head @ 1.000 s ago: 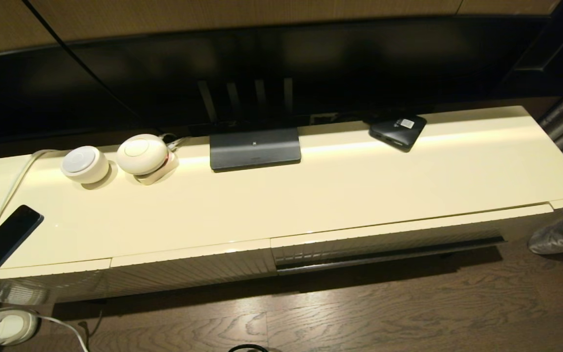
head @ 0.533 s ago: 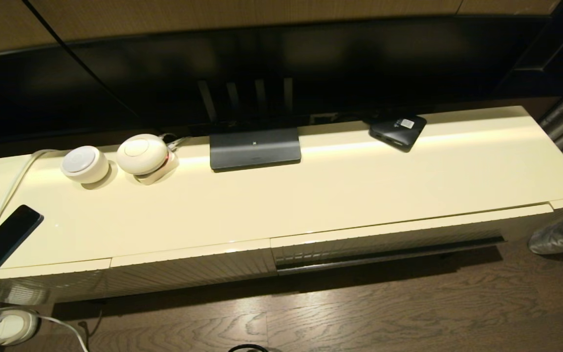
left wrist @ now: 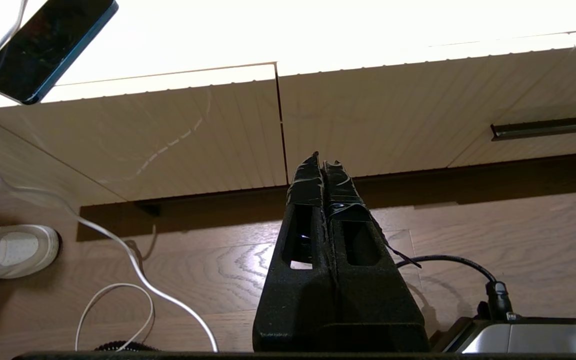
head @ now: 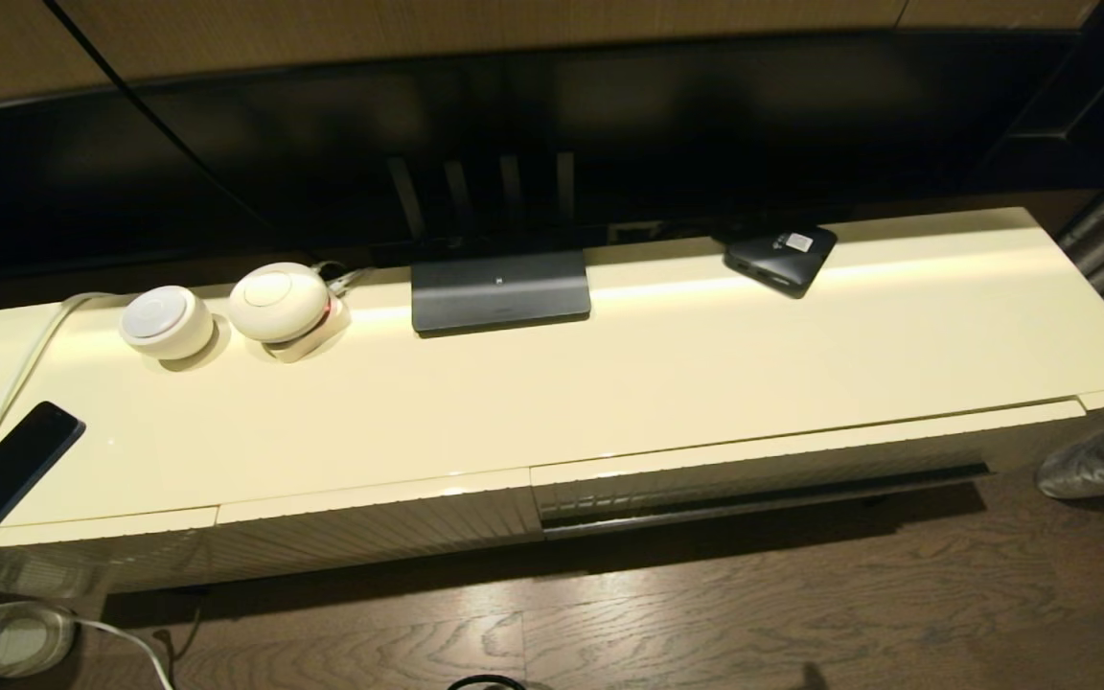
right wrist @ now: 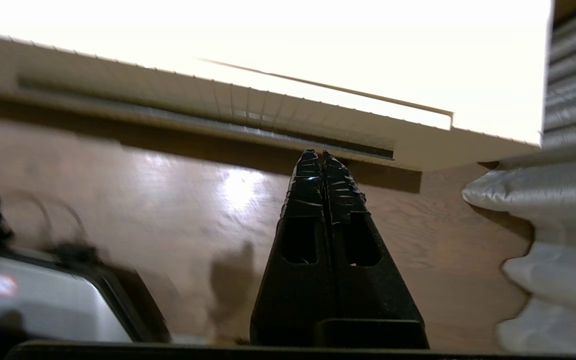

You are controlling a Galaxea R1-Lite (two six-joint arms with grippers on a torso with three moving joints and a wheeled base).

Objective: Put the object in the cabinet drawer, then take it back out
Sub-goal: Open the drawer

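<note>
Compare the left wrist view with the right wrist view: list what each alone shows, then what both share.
Left wrist only: the shut left hand, a phone on the cabinet top, a white cable, a white shoe.
Right wrist only: the shut right hand, pale folded fabric.
Both: the drawer with its dark strip, closed, and the wood floor. Neither shows the umbrella.
</note>
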